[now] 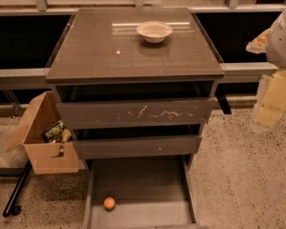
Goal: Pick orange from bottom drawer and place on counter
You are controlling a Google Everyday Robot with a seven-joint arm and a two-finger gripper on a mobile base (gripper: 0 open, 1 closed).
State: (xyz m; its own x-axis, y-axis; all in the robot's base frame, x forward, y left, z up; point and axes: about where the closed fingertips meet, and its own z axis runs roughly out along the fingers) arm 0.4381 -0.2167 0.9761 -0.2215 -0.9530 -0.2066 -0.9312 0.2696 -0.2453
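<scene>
The orange (109, 203) is a small round fruit lying on the flat grey floor of the bottom drawer (148, 182), near its front left. That drawer is pulled out wide at the foot of the cabinet. The counter (105, 51) is the glossy grey-brown top of the cabinet. My gripper (270, 109) hangs at the right edge of the view, beside the cabinet at about the height of the upper drawers, well above and to the right of the orange. It holds nothing that I can see.
A cream bowl (154, 31) stands at the back of the counter. The top drawer (133, 113), with a white-scratched front, and the middle drawer (136, 147) are slightly pulled out. An open cardboard box (43, 147) sits on the floor at the left.
</scene>
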